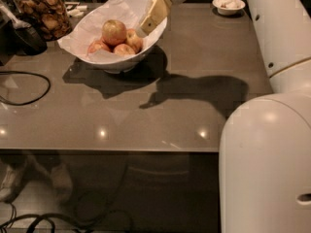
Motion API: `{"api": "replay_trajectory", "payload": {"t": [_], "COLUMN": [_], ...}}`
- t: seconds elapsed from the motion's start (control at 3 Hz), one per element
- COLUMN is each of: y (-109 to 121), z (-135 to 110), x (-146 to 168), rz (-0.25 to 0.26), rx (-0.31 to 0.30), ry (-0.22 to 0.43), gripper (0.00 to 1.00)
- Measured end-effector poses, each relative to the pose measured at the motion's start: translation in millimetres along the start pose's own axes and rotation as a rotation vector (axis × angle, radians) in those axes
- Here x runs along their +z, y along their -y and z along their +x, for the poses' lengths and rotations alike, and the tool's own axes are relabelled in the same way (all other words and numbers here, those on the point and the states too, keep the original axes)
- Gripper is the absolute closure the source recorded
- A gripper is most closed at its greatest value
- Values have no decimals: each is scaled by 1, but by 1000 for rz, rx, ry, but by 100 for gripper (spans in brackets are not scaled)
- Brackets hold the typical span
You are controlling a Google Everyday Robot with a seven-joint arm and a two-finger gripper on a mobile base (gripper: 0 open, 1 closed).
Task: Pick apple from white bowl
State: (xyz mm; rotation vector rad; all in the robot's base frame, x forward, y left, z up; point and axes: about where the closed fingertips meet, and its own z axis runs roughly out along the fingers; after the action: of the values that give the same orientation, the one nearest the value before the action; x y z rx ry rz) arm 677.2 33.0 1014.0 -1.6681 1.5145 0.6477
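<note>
The white bowl (108, 58), lined with crinkled white paper, stands at the back left of the grey table. The apple (114, 31), pale yellow-green with a pink blush, lies on top of three smaller redder apples (124, 49). My gripper (145, 28) reaches down from the top of the view over the bowl's right rim. Its tip hangs just right of the apple, close to a smaller apple (135, 39), and does not hold anything that I can see.
A glass jar of snacks (43, 11) and a dark utensil (26, 35) stand left of the bowl. A black cable (29, 89) loops at the left. A small white dish with a stick (228, 5) sits back right. My white body (267, 159) fills the right.
</note>
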Motion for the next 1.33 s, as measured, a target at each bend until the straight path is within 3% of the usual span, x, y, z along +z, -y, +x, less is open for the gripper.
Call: {"api": "replay_trajectory", "payload": {"t": [0.33, 1.33], "y": [1, 27], "z": [-1, -7], "x": [0, 44], "rz": [1, -36], "rx": [-2, 64], "ry": [2, 51], "gripper": [0, 0]}}
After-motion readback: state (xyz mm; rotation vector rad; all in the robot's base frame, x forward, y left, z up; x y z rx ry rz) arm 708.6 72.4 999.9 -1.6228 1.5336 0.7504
